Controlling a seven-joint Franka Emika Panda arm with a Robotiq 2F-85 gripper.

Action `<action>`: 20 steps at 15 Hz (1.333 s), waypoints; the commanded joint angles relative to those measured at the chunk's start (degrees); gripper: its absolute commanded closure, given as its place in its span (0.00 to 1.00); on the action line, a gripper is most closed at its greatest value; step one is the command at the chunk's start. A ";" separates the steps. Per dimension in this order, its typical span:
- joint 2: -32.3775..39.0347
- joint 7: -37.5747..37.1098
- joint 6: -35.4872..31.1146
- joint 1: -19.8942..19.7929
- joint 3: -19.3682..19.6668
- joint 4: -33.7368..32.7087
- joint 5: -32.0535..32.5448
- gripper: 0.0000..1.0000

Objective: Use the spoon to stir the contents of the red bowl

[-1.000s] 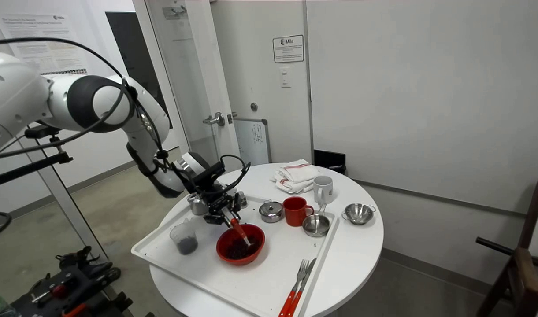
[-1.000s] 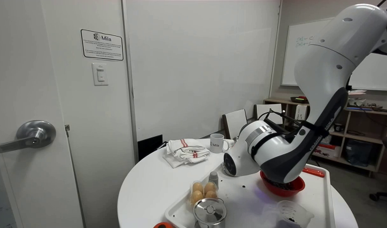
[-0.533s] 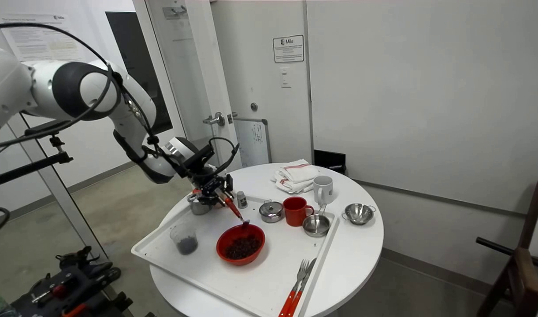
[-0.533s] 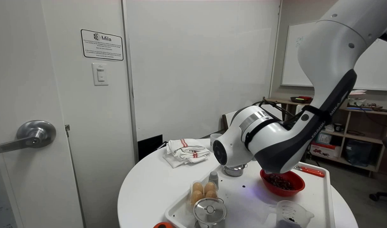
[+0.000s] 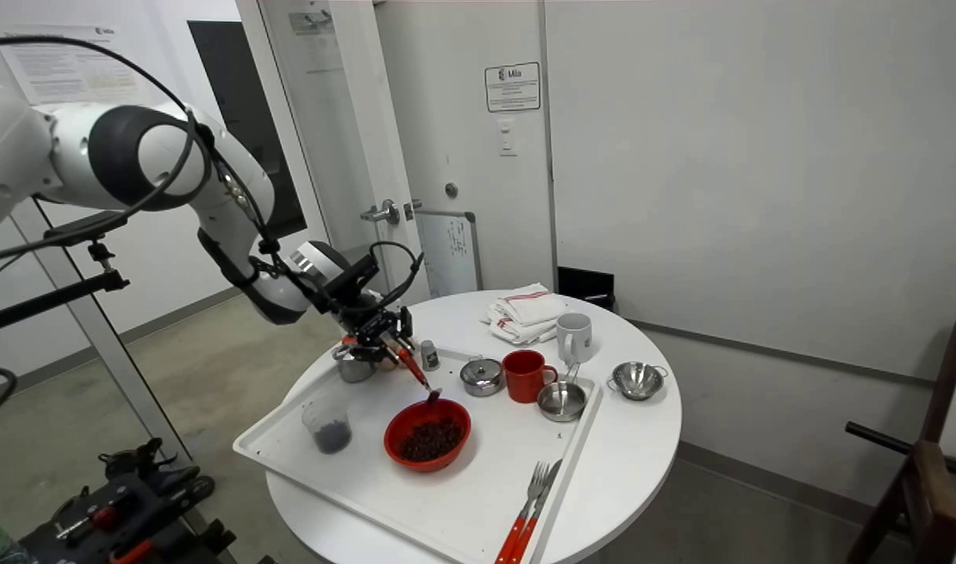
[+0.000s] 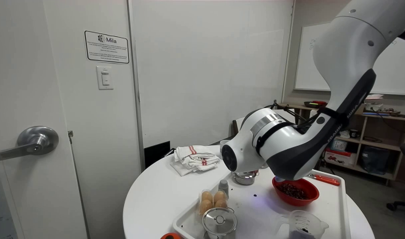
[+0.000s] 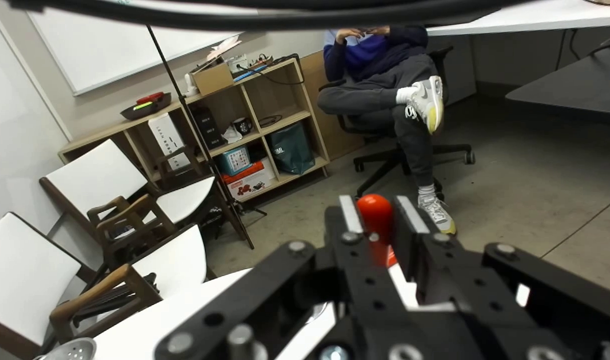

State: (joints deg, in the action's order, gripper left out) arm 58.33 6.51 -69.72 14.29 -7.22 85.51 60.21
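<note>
The claw (image 7: 381, 215) was closed around the orange-red handle of the spoon (image 5: 411, 366), which tilted downward. In an exterior view, the spoon's head appeared at the far rim of the red bowl (image 5: 403, 417), touching or just above it, hard to tell. The bowl, with dark contents (image 5: 431, 441), sat on a white tray (image 5: 493, 493) on a round white tabletop (image 5: 642, 446).

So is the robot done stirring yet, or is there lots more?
Done: the spoon is picked up; a second ago its head was down in the bowl, so some stirring probably happened. In hand: the gripper is shut on the handle, with the head up by the bowl's rim. Left: maybe more stirring, since the head is out of the dark bits now.
</note>
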 commanded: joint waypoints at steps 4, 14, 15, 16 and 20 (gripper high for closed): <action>1.01 2.38 0.22 0.02 0.17 -0.29 1.28 0.95; 5.92 3.05 1.57 -0.19 1.80 -2.56 2.37 0.95; 6.33 3.00 1.30 -0.41 1.88 -2.69 2.47 0.95; 6.78 2.97 1.17 -0.62 1.98 -2.94 2.44 0.95; 8.70 2.81 1.39 -1.33 2.68 -3.26 2.17 0.95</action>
State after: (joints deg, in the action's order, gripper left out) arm 64.74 8.79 -69.49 13.51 -4.86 84.35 61.99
